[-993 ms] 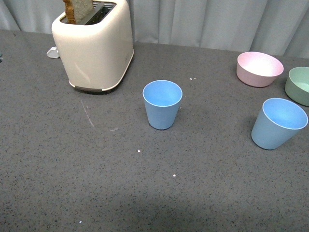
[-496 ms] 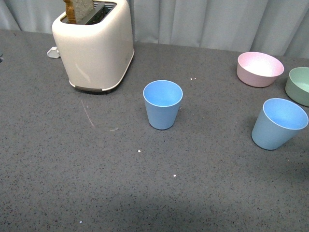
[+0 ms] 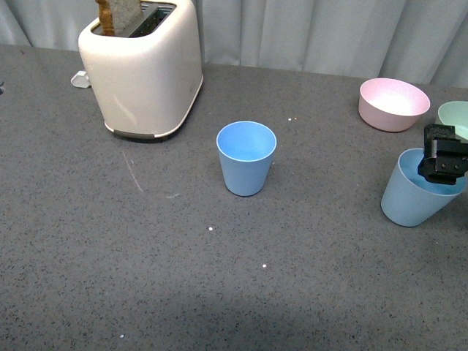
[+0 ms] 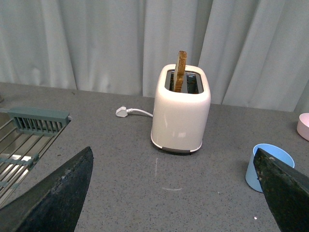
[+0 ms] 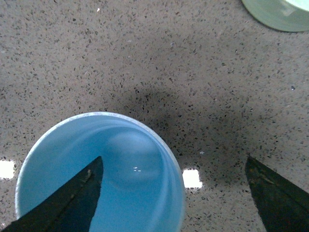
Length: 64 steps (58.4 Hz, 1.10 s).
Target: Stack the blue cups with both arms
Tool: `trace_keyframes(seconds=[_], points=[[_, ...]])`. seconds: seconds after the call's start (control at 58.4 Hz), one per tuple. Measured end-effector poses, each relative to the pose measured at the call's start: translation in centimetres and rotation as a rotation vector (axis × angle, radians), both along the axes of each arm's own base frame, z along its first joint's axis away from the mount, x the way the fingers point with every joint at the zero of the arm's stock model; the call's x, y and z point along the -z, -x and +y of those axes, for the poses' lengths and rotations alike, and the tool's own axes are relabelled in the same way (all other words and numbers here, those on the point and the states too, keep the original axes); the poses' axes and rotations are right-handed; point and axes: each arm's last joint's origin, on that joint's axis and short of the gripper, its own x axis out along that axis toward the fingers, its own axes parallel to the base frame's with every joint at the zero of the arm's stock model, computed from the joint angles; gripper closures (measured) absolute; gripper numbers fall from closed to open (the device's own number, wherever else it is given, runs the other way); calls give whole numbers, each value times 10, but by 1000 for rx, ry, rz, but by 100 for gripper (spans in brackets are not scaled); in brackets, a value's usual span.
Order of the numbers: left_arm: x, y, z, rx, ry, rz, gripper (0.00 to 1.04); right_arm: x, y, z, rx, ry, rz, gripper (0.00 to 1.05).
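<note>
One light blue cup (image 3: 246, 158) stands upright in the middle of the grey table; it also shows in the left wrist view (image 4: 268, 165). A second blue cup (image 3: 413, 197) stands at the right edge. My right gripper (image 3: 444, 157) hangs open just above its rim. In the right wrist view the cup's mouth (image 5: 120, 164) lies below, one black finger (image 5: 67, 203) over its inside and the other finger (image 5: 277, 198) outside it. My left gripper (image 4: 176, 191) is open and empty above the table, out of the front view.
A cream toaster (image 3: 142, 69) with a slice of toast stands at the back left. A pink bowl (image 3: 393, 103) and a pale green bowl (image 3: 453, 117) sit at the back right. A dish rack (image 4: 24, 145) shows in the left wrist view.
My right gripper has come into the front view from the right and now hangs over the right cup. Both cups have stayed in place.
</note>
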Motion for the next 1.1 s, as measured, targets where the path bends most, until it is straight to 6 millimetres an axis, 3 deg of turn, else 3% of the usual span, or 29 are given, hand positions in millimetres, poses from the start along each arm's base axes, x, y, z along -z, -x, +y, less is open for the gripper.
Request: trace_keyframes(seconds=[0.445,0.565,0.77,0.873,1.095], points=[[0,0,0,0,0,0,7,4,-2,3,20,-45,43,86],[0,0,0,0,0,0,7,-5,-2,8,9,-107,52,103],[0,0,0,0,0,0,7,-50,-13,36,-67,-255,-35,104],[0,0,0,0,0,0,7,-76,-20,65,-144,-301,-84,104],[0,0,0,0,0,0,7,-82,-24,117,-253,-334,-55,104]])
